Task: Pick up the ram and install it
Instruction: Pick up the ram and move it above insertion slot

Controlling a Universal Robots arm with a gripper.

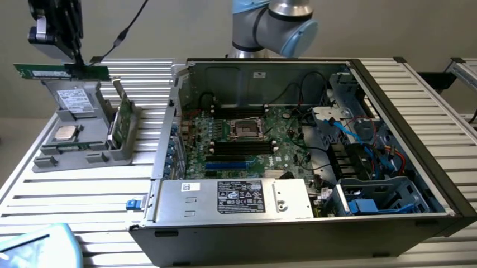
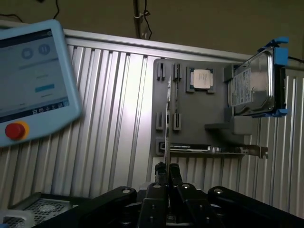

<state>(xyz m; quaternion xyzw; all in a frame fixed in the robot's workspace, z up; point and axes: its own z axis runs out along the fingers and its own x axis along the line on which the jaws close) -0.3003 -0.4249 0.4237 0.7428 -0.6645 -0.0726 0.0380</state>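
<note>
Hand [image 1: 77, 66]: black, blocky metal fingers, nearly shut, pinched on the ram [image 1: 60, 71] at a spot toward the stick's end on the exterior view's right. In the wrist view the hand [image 2: 166, 172] clamps the ram [image 2: 167, 118] edge-on, so it reads as one thin pale line running straight away from the fingertips.

Ram: flat, thin green circuit board, long and narrow, dark chips along its face. Long axis level, running across the exterior view from left to right, broad face toward that camera. It hangs in the air just above the grey holder [image 1: 82, 151], apart from it and well apart from the motherboard.

Holder: matte grey moulded block with slots and pockets. It carries a metal-cased hard drive [image 1: 75, 100] with a white label, propped on a slant; a square silver CPU [image 1: 66, 133] lying flat; and a taller green card [image 1: 123, 120] standing on edge.

Open computer case [image 1: 223, 234]: black sheet-metal walls, lying on its side. Inside are a green motherboard [image 1: 283, 123], long black memory slots [image 1: 242, 146], a bare-metal power supply [image 1: 238, 198] with a dark label, and black, red and blue cables.

Desk [image 1: 89, 190]: ribbed aluminium slats, pale and faintly shiny. A teach pendant [image 1: 37, 245] with a pale blue rim lies at the near corner. The grey-and-blue robot arm [image 1: 272, 19] rises behind the case. The wall behind is plain beige.
</note>
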